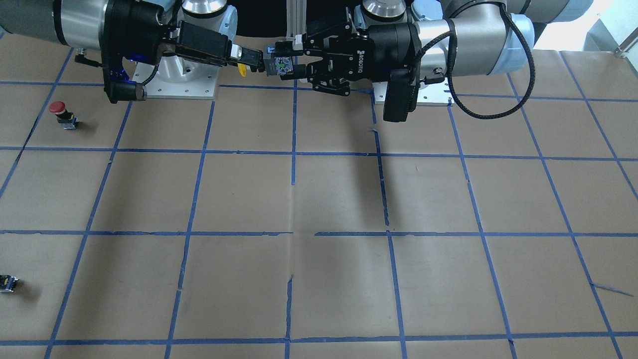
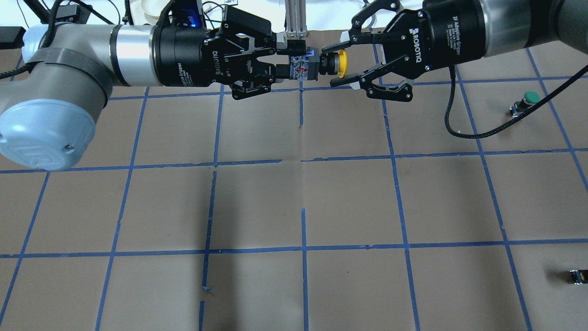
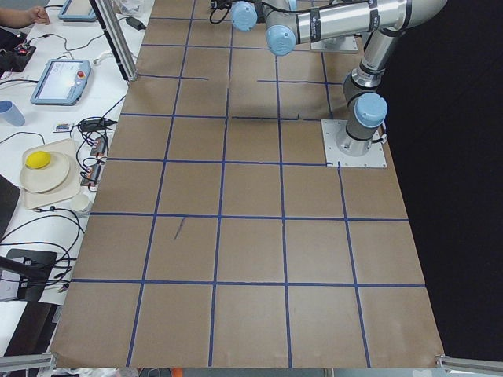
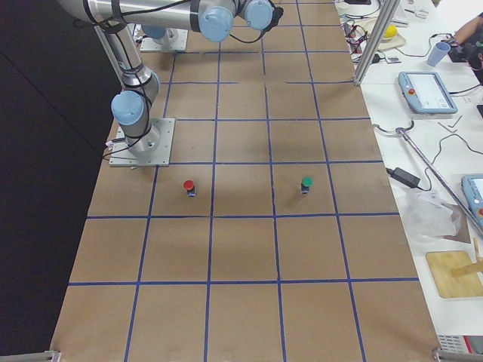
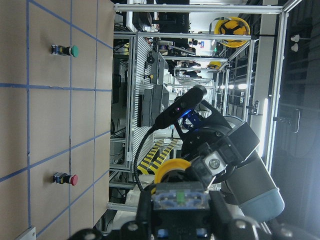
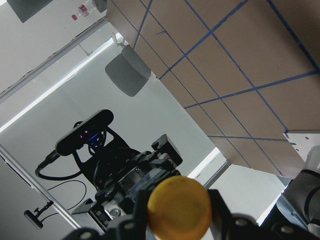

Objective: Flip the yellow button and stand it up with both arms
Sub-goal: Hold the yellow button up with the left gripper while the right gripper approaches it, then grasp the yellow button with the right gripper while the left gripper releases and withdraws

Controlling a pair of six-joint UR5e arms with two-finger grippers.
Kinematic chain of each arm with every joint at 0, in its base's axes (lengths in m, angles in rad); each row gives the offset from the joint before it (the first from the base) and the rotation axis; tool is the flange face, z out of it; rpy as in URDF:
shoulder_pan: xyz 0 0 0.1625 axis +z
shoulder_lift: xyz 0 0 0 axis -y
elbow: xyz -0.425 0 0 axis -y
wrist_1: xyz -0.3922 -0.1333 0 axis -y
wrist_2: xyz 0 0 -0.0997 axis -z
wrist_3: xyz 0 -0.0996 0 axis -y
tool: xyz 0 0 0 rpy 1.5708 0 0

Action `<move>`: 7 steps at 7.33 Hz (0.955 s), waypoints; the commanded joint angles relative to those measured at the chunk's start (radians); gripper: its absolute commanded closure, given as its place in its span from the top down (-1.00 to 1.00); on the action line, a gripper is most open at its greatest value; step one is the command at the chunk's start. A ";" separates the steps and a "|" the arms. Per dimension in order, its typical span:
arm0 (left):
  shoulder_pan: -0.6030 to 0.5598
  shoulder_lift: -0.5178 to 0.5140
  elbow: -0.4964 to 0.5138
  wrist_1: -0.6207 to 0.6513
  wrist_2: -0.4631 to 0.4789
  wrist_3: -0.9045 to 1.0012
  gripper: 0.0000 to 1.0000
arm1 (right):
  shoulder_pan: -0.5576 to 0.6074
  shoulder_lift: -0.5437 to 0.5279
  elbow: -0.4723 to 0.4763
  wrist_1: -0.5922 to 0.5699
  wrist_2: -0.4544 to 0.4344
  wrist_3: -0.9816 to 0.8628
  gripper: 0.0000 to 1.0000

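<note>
While the button (image 2: 317, 65) hung in mid-air over the table (image 2: 349, 202), near 12 o'clock of the overhead view, it lay level, with its body toward 9 o'clock and its yellow cap (image 2: 341, 63) toward 3. The left gripper (image 2: 294, 57), on the 9 o'clock side, pinched the blocky body between its fingers. The right gripper (image 2: 334, 65), on the 3 o'clock side, had just closed, with one fingertip at 12 and one at 6 of the cap. Both gripped it (the front view was too edge-on to show that).

I judged this to be the hand-over. To do it well, the right fingers should stay closed squarely on the cap, centred so the round cap would not squirt out. Only once that hold looked firm should the left let go, opening without dragging the body sideways. The right wrist could then turn the body downward and lower it flat onto bare paper, well apart from the green button (image 2: 530, 97) at 3 o'clock.
</note>
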 commanded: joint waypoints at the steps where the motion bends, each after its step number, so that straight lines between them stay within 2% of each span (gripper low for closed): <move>1: -0.001 0.002 0.003 0.001 0.007 -0.039 0.99 | 0.000 0.001 -0.005 -0.001 0.000 0.002 -0.40; 3: -0.001 0.005 0.004 0.001 0.013 -0.036 0.99 | -0.006 0.004 -0.013 -0.001 -0.008 0.000 -0.40; 4: 0.002 0.008 0.006 0.001 0.016 -0.033 0.99 | -0.029 0.005 -0.016 -0.022 -0.076 -0.003 -0.40; 5: 0.017 0.017 -0.002 0.001 0.023 -0.026 0.99 | -0.084 0.004 -0.039 -0.074 -0.207 -0.012 -0.40; 6: 0.035 0.021 0.003 0.004 0.080 -0.026 0.99 | -0.104 -0.001 -0.052 -0.089 -0.285 -0.038 -0.42; 7: 0.066 0.018 0.006 0.056 0.177 -0.026 0.99 | -0.104 -0.007 -0.057 -0.118 -0.401 -0.120 -0.43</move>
